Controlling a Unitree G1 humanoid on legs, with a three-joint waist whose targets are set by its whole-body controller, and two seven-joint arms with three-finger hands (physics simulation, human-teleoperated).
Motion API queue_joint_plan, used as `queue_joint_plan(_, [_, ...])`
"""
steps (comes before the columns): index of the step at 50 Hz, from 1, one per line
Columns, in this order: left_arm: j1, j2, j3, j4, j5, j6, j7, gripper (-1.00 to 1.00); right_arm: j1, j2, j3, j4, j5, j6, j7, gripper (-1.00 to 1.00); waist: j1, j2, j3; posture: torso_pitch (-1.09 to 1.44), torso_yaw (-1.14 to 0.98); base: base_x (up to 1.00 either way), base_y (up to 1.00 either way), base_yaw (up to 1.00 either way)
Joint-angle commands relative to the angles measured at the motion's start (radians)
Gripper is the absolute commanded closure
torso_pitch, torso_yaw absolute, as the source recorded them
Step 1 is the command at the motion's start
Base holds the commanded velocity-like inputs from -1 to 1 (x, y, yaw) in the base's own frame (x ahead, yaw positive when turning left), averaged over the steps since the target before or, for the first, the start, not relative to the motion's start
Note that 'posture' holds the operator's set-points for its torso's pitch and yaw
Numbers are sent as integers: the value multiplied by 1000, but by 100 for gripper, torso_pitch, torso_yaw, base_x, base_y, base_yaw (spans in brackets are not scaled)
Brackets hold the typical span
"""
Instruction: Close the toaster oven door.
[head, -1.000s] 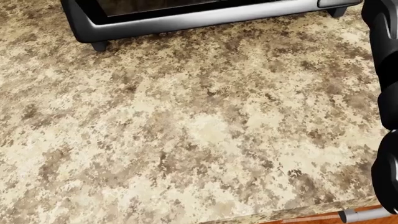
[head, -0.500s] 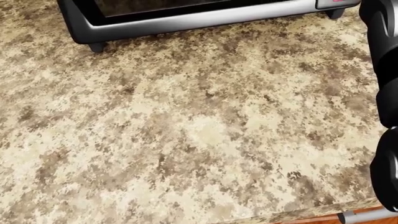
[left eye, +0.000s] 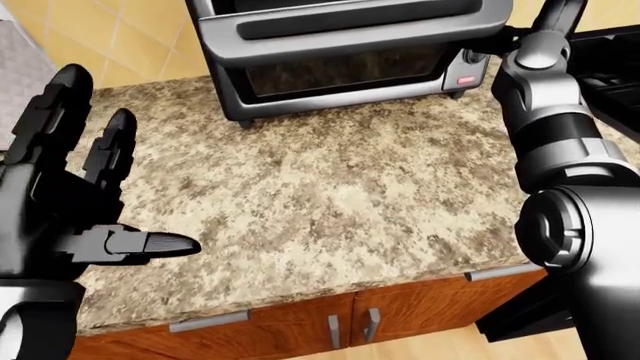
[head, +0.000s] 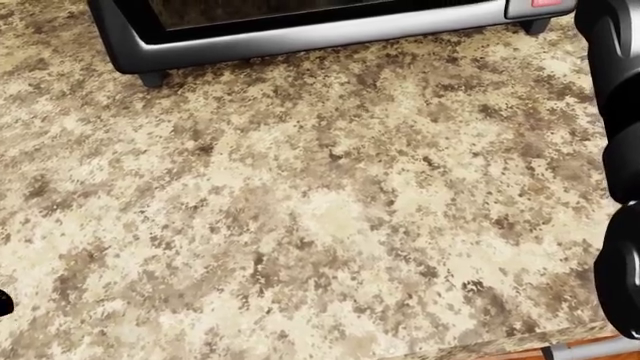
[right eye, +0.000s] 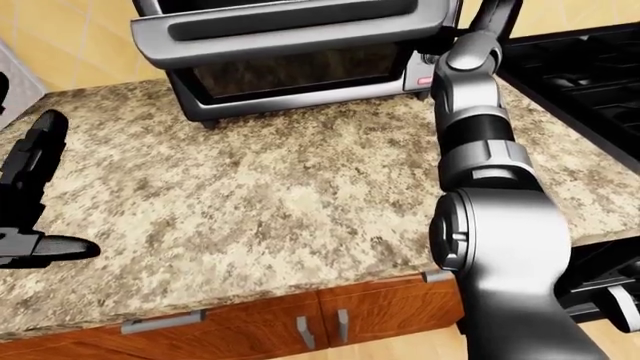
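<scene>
Toaster oven (left eye: 350, 52): at top of left-eye view, standing on speckled counter (left eye: 330, 195); dark glass and red button visible on its face.
Door (right eye: 300, 34): silver panel with dark handle bar, tilted partly out from oven top edge, not flush; exact angle hard to tell.
Left hand (left eye: 80, 202): at left edge of left-eye view, fingers spread wide apart, upright, thumb pointing right; holding nothing, hovering above counter's left part, well apart from oven.
Right arm (right eye: 480, 142): reaching up right side of both eye views toward oven's right end, beside red button.
Right hand: cut off at top edge beyond oven corner; fingers not visible, so spread or closed cannot be told, nor any contact with door.
Cabinet (left eye: 330, 322): brown wooden doors with grey handles under counter edge.
Stove (right eye: 580, 82): black, at right of right-eye view, just beside counter.
Change since a second ago: whole head view shifted, oven's lower edge now slightly lower and further left in picture, so camera moved; dark tip newly showing at lower left edge of head view.
</scene>
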Motion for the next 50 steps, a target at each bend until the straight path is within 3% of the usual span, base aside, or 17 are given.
queue_joint_plan(1, [-11, 6, 17, -37, -20, -12, 15, -100, -89, -6, 1, -103, 9, -91, -4, -100, 7, -15, -46, 0, 0, 0, 0, 0])
queue_joint_plan(7, [6, -17, 2, -61, -17, -6, 15, -100, -95, -3, 1, -99, 8, -92, -5, -100, 8, -18, -45, 0, 0, 0, 0, 0])
queue_joint_plan(13, [11, -41, -50, -84, 20, -5, 1, -100, -100, -7, 0, -98, 8, -90, -5, -100, 11, -20, -44, 0, 0, 0, 0, 0])
queue_joint_plan(21, [31, -116, -200, -58, 229, -61, -101, -100, -104, -9, -1, -99, 10, -86, -6, -100, 16, -26, -45, 0, 0, 0, 0, 0])
queue_joint_plan(24, [18, -137, -216, -63, 268, -48, -131, -100, -105, -8, 0, -97, 9, -88, -7, -100, 17, -29, -47, 0, 0, 0, 0, 0])
queue_joint_plan(30, [32, -183, -316, -30, 411, -98, -219, -100, -104, -5, 0, -100, 11, -90, -10, -100, 19, -36, -48, 0, 0, 0, 0, 0])
queue_joint_plan(33, [28, -204, -335, -19, 449, -91, -259, -100, -105, -6, 0, -99, 11, -91, -11, -100, 21, -38, -50, 0, 0, 0, 0, 0])
queue_joint_plan(41, [-40, -230, -396, -21, 517, -42, -313, -100, -102, -7, 0, -102, 10, -91, -11, -100, 23, -46, -52, 0, 0, 0, 0, 0])
queue_joint_plan(50, [-188, -229, -448, 35, 545, 13, -329, -100, -99, -7, 0, -104, 11, -91, -12, -100, 26, -52, -52, 0, 0, 0, 0, 0])
